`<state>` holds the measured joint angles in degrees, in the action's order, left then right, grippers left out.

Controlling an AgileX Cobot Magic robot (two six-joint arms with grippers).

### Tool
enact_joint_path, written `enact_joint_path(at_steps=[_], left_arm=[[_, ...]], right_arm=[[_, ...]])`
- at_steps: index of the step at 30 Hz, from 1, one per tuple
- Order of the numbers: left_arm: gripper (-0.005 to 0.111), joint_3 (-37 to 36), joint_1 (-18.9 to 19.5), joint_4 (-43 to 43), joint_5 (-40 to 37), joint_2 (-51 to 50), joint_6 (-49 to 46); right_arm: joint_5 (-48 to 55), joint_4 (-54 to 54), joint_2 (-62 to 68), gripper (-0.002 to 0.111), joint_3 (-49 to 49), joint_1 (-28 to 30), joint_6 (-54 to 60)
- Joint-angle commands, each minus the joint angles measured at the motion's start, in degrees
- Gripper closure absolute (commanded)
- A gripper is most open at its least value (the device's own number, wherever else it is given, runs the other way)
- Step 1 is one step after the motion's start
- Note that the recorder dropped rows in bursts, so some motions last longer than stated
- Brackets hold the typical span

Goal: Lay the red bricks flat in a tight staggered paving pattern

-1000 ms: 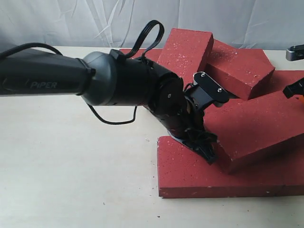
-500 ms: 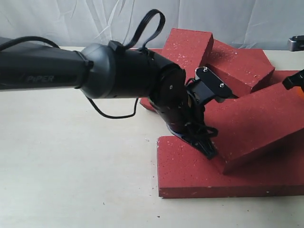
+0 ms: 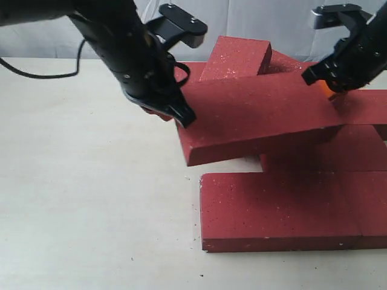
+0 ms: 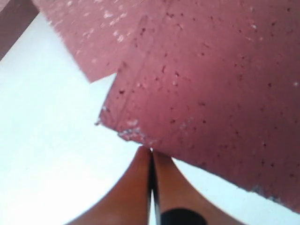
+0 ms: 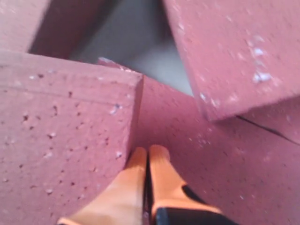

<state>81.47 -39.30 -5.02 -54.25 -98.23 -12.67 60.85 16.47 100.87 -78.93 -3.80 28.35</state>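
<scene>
A large red brick (image 3: pixel 254 115) is raised and tilted across the middle, its left end clear of the table. My left gripper (image 3: pixel 183 118) is shut, its tips (image 4: pixel 151 151) touching that brick's (image 4: pixel 211 84) left end. My right gripper (image 3: pixel 329 89) is shut too, its tips (image 5: pixel 149 152) pressed against the brick's end face (image 5: pixel 61 131), above another brick (image 5: pixel 211 154). Flat bricks (image 3: pixel 278 211) lie side by side at the front right. One brick (image 3: pixel 236 57) stands tilted at the back.
More red bricks are piled behind and to the right (image 3: pixel 363 115) of the raised one. The cream table (image 3: pixel 91 199) stretches to the left and front. A white cloth backdrop (image 3: pixel 254 18) hangs behind. A black cable (image 3: pixel 36 69) trails from the left arm.
The left arm rose and swung back to the left. The big brick went from leaning on the right to raised across the middle. The right gripper came in from the right edge.
</scene>
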Motion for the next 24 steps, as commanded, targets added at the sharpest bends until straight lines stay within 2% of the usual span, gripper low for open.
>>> enact_joint_path(at_steps=[1,5,15,21,24], left_arm=[[0.107,-0.75,4.24,-1.77,-0.78,3.09,0.49],[0.107,-4.19,8.81,-1.77,-1.18,5.08,0.58],[0.107,-12.07,24.01,-0.43,-0.92,7.53,0.05],[0.107,-17.02,32.53,-0.25,7.51,7.53,0.05],[0.107,-18.96,35.38,-1.09,11.94,7.53,0.29]], right_arm=[[1.41,3.59,-0.39,0.105,-4.63,-8.24,-4.68],[0.70,3.59,0.39,0.105,-7.47,-13.89,-6.58],[-3.61,6.45,10.04,0.105,-15.12,-25.24,-9.17],[-4.25,8.70,18.84,0.105,-22.46,-29.58,-9.17],[-5.86,8.70,22.93,0.105,-26.08,-30.98,-9.17]])
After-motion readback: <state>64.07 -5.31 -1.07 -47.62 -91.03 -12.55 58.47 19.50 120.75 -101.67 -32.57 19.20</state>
